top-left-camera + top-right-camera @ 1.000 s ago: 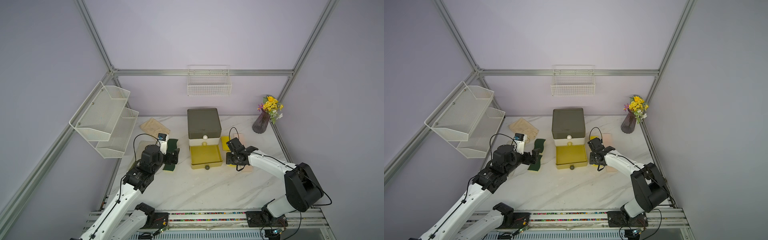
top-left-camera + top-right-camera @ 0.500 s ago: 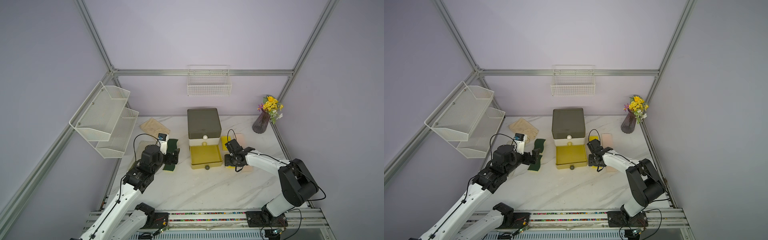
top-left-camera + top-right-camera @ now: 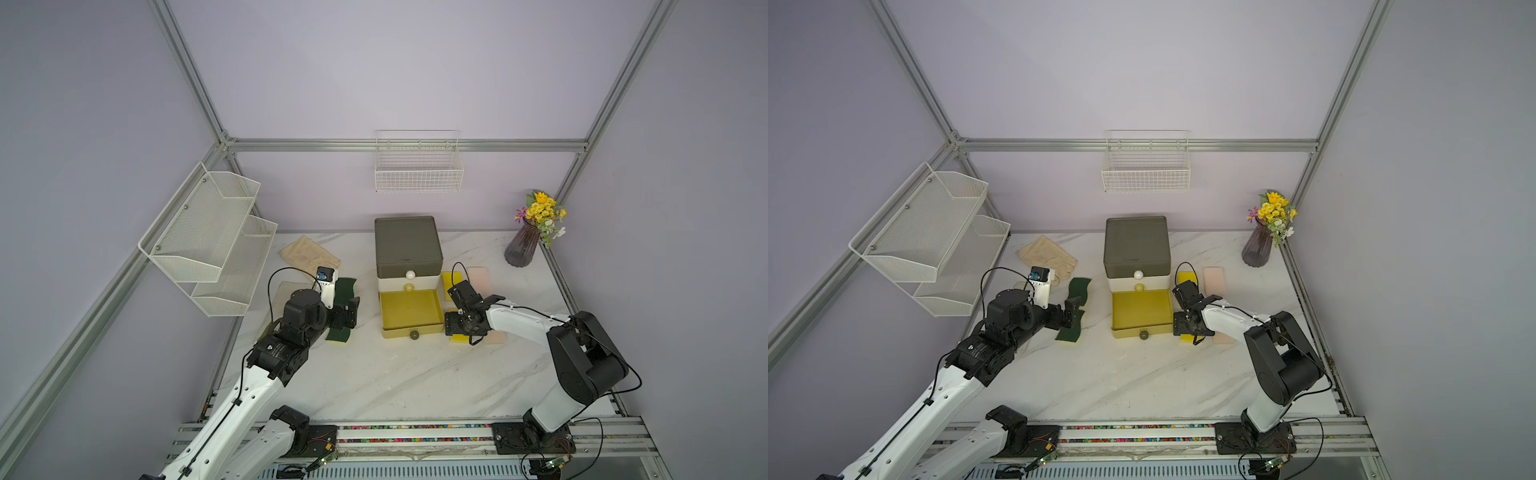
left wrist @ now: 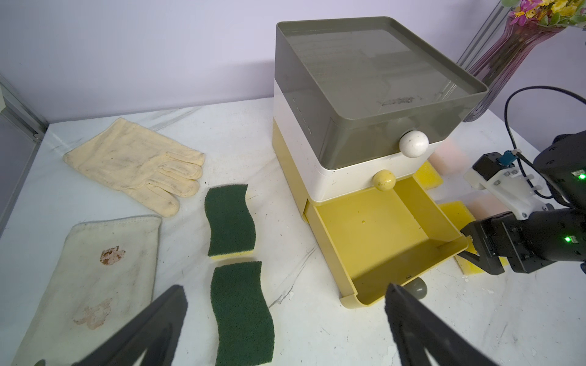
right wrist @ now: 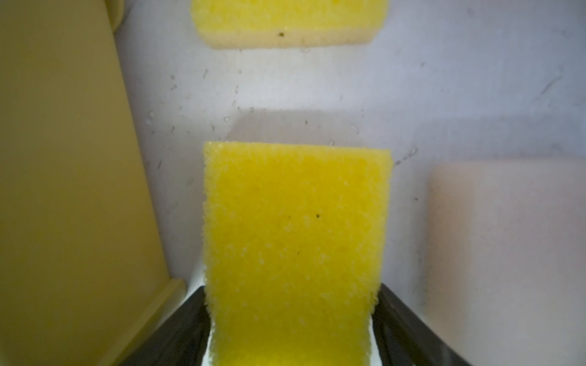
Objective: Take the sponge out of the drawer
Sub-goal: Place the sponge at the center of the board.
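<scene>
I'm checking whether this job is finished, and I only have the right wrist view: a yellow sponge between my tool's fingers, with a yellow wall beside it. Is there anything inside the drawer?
Observer: No. In the left wrist view the bottom drawer is pulled out and its floor is bare.
Operator: Are the drawers above it open too?
Observer: No. The ones with the white knob and the yellow knob are both pushed in.
Operator: What is the other arm doing?
Observer: The left tool is open and holds nothing. It hovers near a green sponge on the far side of the drawer unit from you.
</scene>
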### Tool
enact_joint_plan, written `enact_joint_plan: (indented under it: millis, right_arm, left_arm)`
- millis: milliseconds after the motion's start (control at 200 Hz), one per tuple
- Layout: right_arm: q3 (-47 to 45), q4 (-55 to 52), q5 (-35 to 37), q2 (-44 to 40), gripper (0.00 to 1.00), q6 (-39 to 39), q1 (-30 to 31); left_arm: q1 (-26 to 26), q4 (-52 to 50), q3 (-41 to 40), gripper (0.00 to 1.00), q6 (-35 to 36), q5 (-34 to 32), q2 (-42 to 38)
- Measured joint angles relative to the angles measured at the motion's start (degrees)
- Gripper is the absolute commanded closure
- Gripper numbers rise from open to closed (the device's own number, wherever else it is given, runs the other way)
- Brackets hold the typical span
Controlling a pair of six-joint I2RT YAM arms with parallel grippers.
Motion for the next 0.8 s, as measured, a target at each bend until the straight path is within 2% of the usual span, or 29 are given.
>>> enact_joint_plan:
  millis: [195,420,590,795]
  right_arm:
    - [0.0,-0.4,0.0,-1.1,0.12,0.0,0.0]
    - [1.2,-1.2,0.3,-7.9,0.12,0.3,0.0]
    - [2.9,-1.1,-0.3,-11.9,0.18,0.2,0.0]
    - [3.0,1.1,-6.4,-15.1,0.22,0.0,0.0]
  left_arm:
    - [0.0,0.0,0.0,0.0,0.0,0.0,0.1]
    - [0.0,0.0,0.0,0.0,0.0,0.0,0.5]
    - [0.0,0.0,0.0,0.0,0.0,0.4,0.5]
    - [0.0,0.0,0.0,0.0,0.1,3.4,0.6]
